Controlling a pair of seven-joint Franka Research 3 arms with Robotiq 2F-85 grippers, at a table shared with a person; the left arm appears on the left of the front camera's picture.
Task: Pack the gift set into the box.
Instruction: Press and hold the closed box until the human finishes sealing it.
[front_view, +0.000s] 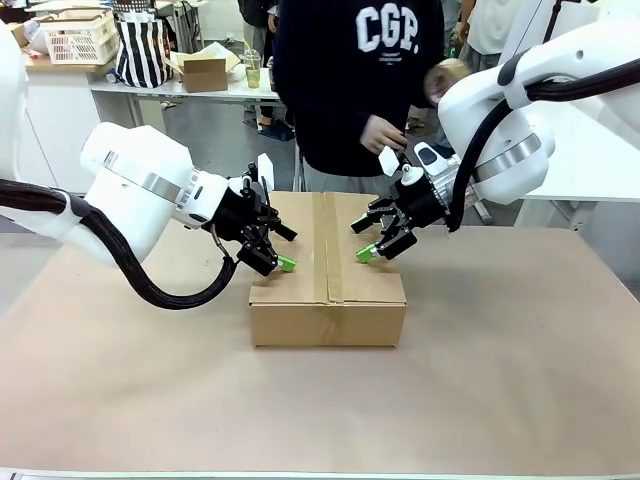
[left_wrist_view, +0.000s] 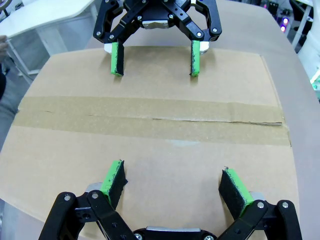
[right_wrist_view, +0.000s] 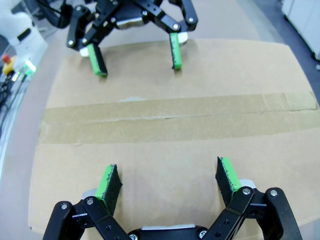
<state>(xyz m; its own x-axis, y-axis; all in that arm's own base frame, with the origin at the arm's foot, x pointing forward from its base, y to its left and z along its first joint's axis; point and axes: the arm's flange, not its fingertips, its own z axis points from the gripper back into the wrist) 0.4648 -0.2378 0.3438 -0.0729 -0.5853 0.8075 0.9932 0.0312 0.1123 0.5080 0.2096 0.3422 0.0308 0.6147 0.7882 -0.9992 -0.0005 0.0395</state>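
While both rest empty, left gripper (front_view: 283, 248) at box top's 9 o'clock, right gripper (front_view: 363, 240) at 3 o'clock, jaws spread wide. Plain brown corrugated cardboard box (front_view: 328, 305) mid-table, flaps taped shut; gift set probably sealed inside.

The room is bright, with soft, even light that seems to come from above. The box (front_view: 327, 322) throws only a thin, pale shadow on the surface (front_view: 500, 390). The white right arm (front_view: 590, 55) is the brightest thing — almost washed out on top. The front view is sharp up close and softer far back. Both wrist views bend at the edges — the box's straight sides look curved.
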